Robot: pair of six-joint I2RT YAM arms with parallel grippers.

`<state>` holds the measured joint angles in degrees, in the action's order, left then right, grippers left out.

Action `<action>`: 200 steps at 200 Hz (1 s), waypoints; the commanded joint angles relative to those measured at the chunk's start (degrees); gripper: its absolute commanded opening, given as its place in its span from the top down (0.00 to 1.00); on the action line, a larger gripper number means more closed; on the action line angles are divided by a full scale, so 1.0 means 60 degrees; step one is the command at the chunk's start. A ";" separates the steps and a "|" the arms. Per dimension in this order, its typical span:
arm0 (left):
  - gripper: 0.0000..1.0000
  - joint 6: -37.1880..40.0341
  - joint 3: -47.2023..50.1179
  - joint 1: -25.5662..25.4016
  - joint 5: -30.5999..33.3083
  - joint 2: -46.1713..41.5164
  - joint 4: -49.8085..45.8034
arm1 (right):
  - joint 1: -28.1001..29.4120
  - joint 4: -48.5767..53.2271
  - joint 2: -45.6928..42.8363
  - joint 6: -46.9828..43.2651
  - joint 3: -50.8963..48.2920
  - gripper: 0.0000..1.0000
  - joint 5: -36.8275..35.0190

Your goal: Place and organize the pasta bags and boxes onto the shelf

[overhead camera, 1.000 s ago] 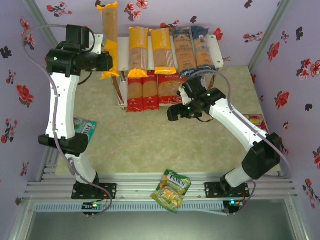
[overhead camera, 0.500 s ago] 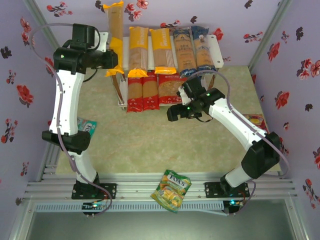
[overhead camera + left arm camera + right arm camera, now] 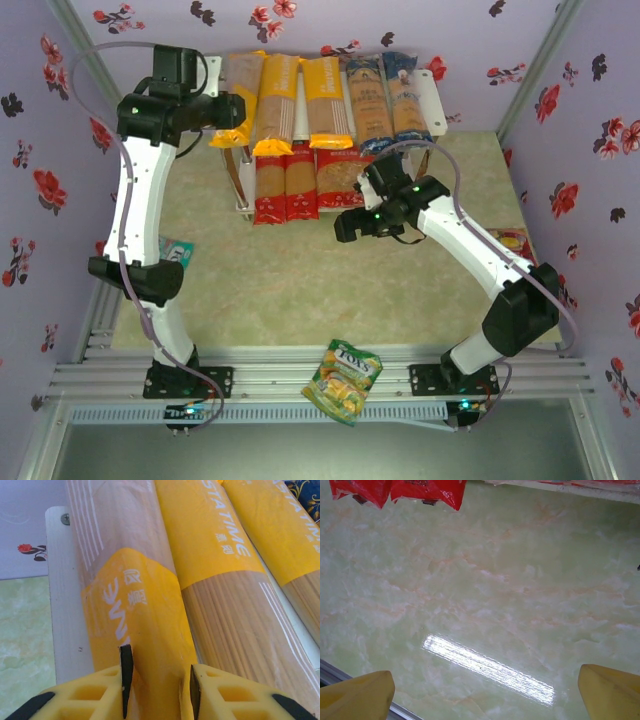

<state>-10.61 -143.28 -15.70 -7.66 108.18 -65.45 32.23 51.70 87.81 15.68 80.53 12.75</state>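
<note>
yellow-banded clear spaghetti bag (image 3: 131,587) now lies flat.

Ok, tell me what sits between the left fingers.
A yellow spaghetti bag, lying on the white shelf, as the left wrist view shows.

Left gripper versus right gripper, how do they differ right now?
The left gripper is narrow, straddling the leftmost yellow spaghetti bag on the shelf; whether it grips is unclear. The right gripper is wide open above the table, with nothing between its jaws. Both have yellow fingers.
</note>
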 commanded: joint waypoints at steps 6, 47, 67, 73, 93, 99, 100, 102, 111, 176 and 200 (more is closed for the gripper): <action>0.65 -0.0158 0.0144 -0.0242 0.0074 -0.0033 0.0365 | -0.0082 -0.0129 -0.0207 0.0254 -0.0180 0.05 0.0065; 0.65 -0.0324 0.0675 -0.0471 0.0018 -0.0117 0.0722 | -0.0098 -0.0167 -0.0413 0.0286 -0.0354 0.05 0.0028; 0.65 -0.0321 0.0736 -0.0533 0.0010 -0.0072 0.0685 | -0.0098 -0.0195 -0.0555 0.0314 -0.0486 0.05 0.0017; 0.65 -0.0291 0.0736 -0.0537 0.0044 -0.0057 0.0647 | -0.0102 -0.0209 -0.0606 0.0315 -0.0532 0.05 0.0014; 0.65 -0.0181 0.0736 -0.0543 0.0295 -0.0143 0.0498 | -0.0102 -0.0195 -0.0752 0.0342 -0.0632 0.05 -0.0028; 0.65 -0.0141 0.0735 -0.0540 0.0359 -0.0179 0.0439 | -0.0112 -0.0187 -0.0788 0.0345 -0.0647 0.05 -0.0054; 0.65 -0.0138 0.0735 -0.0540 0.0388 -0.0184 0.0437 | -0.0112 -0.0183 -0.0790 0.0345 -0.0648 0.05 -0.0050; 0.65 -0.0122 0.0736 -0.0537 0.0408 -0.0205 0.0421 | -0.0113 -0.0181 -0.0792 0.0345 -0.0656 0.05 -0.0054; 0.65 -0.0066 0.0747 -0.0520 0.0516 -0.0275 0.0350 | -0.0127 -0.0180 -0.0828 0.0337 -0.0663 0.05 -0.0068; 0.43 0.0017 0.1667 -0.0196 0.0687 -0.0952 0.0522 | -0.0171 -0.0204 -0.0891 0.0418 -0.0622 0.05 -0.0168; 0.38 -0.0099 0.2049 0.0032 0.0336 -0.1147 0.0806 | -0.0186 -0.0148 -0.0892 0.0429 -0.0580 0.05 -0.0203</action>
<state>-11.29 -132.97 -17.12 -4.14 103.81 -61.14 31.59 50.83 83.83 17.15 77.08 12.47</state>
